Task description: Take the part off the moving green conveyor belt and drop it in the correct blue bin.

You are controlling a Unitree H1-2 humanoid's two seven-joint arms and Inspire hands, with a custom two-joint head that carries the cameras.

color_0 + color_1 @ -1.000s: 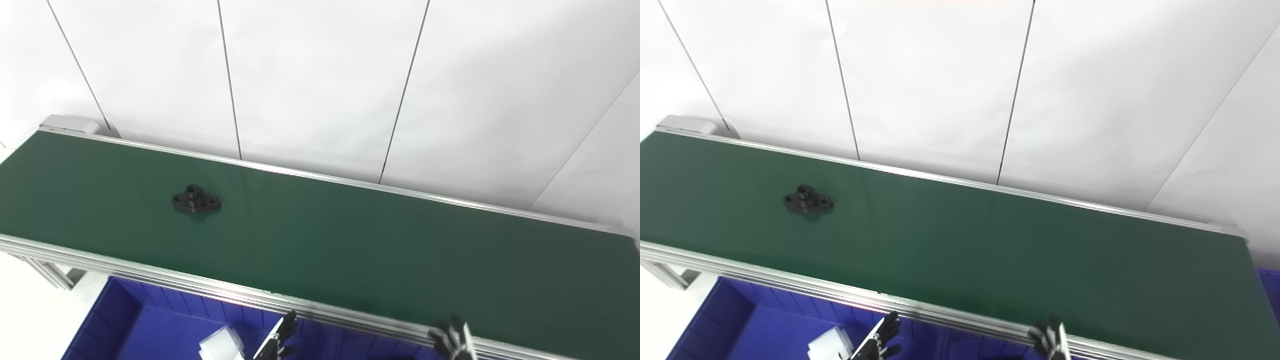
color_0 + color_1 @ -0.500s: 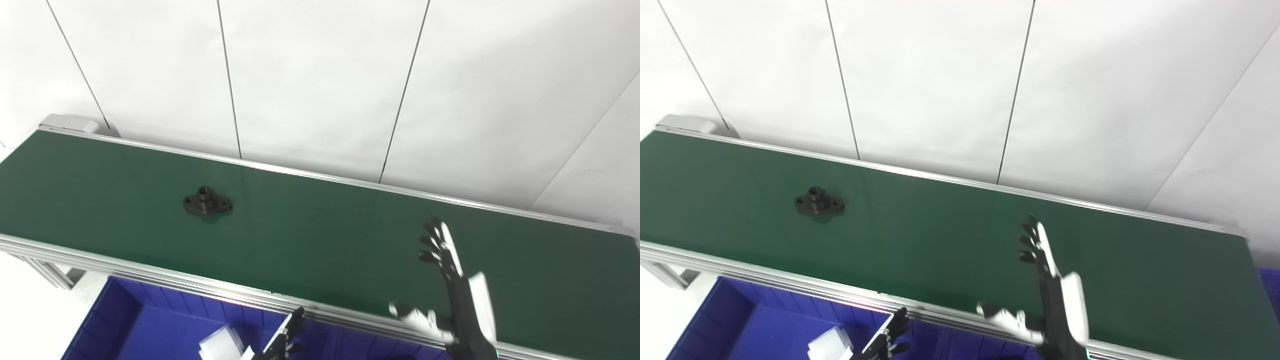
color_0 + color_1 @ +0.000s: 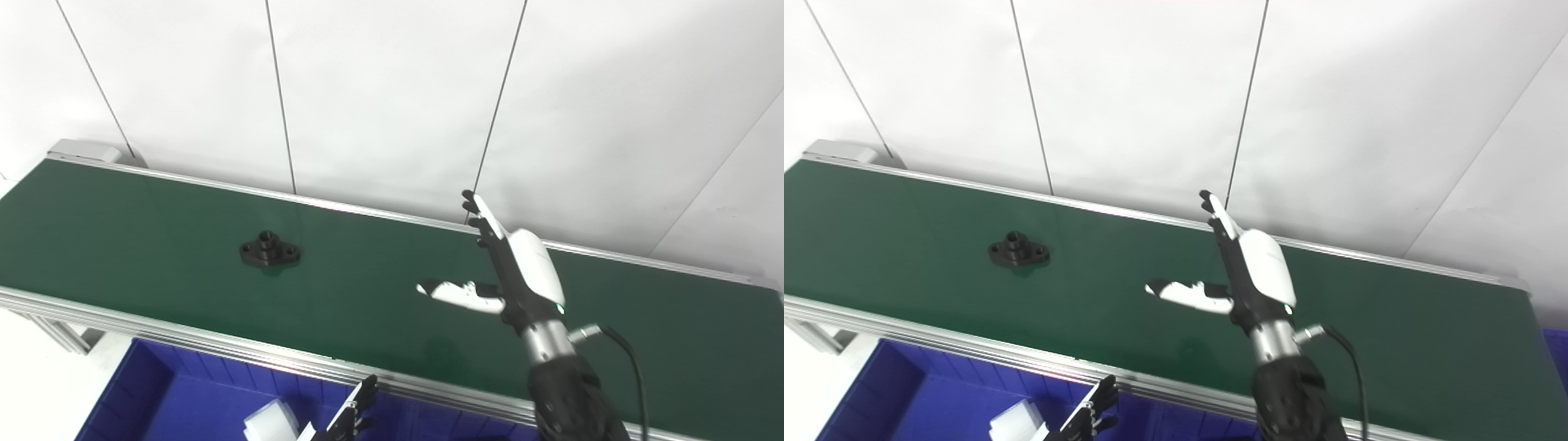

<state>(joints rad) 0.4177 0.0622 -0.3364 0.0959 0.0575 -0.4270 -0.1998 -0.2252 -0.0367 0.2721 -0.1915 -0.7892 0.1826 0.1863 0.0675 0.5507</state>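
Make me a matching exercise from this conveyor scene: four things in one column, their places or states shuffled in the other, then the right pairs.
Things:
1. black part
2. right hand
3. left hand
4. white block

Places or states:
A. low at the picture's bottom edge, in front of the belt's near rail
B. raised over the green belt, open and empty
C. lying inside the blue bin
D. lying flat on the belt, left of the raised hand, touched by nothing

Pairs: 1-D, 2-B, 3-A, 4-C
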